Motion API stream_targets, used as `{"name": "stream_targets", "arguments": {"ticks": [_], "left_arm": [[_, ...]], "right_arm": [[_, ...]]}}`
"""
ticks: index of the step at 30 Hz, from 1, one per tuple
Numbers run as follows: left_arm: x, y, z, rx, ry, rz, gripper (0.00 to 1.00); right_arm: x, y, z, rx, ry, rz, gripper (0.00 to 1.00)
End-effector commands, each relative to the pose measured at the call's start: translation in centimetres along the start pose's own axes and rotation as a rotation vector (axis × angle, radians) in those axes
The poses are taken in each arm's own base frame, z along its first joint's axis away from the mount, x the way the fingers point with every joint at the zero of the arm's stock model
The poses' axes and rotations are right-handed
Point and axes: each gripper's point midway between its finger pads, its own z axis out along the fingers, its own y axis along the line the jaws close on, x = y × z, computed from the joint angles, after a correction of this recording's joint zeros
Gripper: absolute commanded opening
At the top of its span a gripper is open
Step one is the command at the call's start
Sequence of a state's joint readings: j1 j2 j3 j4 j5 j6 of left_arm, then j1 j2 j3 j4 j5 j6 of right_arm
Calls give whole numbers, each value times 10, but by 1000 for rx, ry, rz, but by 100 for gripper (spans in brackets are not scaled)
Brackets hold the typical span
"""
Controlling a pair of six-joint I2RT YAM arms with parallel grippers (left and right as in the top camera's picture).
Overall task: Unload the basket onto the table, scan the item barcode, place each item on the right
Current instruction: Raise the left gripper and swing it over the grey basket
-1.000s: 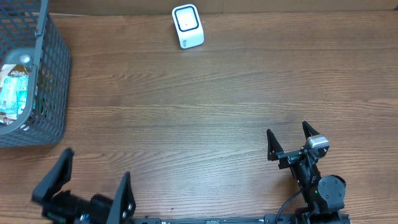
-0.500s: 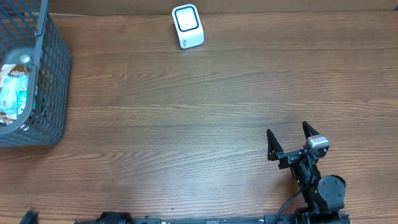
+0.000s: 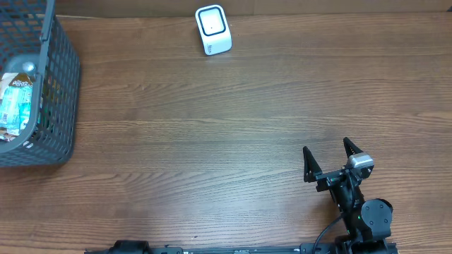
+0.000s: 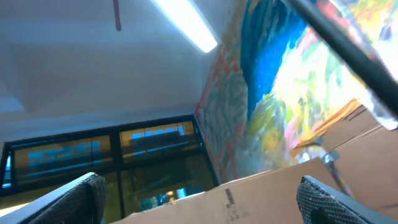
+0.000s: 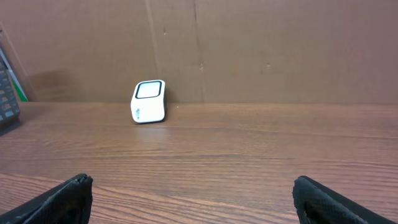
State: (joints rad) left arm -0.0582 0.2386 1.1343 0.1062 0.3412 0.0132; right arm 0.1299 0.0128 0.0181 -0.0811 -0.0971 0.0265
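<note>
Suddenly gone from the overhead view, the left gripper (image 4: 200,186) points ceilingward with jaws wide — the right gripper (image 3: 325,147) equally wide and empty — while the item (image 3: 15,99) lies unpicked in the basket (image 3: 60,77), well apart from the scanner (image 3: 212,29).

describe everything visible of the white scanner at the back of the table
The scanner is a small white box with rounded corners, seemingly plastic. Its dark-rimmed pale window tilts up and forward, small marks below it. It stands on the wooden table near the far edge; nothing else touches it.
</note>
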Motion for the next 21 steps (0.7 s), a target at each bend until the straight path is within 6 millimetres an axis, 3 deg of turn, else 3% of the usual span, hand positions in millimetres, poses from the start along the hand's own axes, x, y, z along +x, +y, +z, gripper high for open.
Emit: {"name": "stream_targets", "arguments": {"ticks": [1,9,14,21], "left_arm": [[11,10,31,7,39,44,100],[35,43,91,-62,104,59,100],[75,76,116,-183,198,125,100],[143,118,125,-349,385,328,100]], "right_arm": [[2,-1,0,6,-4,-2,100],[2,-1,0,6,-4,-2,100],[2,-1,0,6,-4,-2,100],[2,-1,0,6,-4,-2,100]]}}
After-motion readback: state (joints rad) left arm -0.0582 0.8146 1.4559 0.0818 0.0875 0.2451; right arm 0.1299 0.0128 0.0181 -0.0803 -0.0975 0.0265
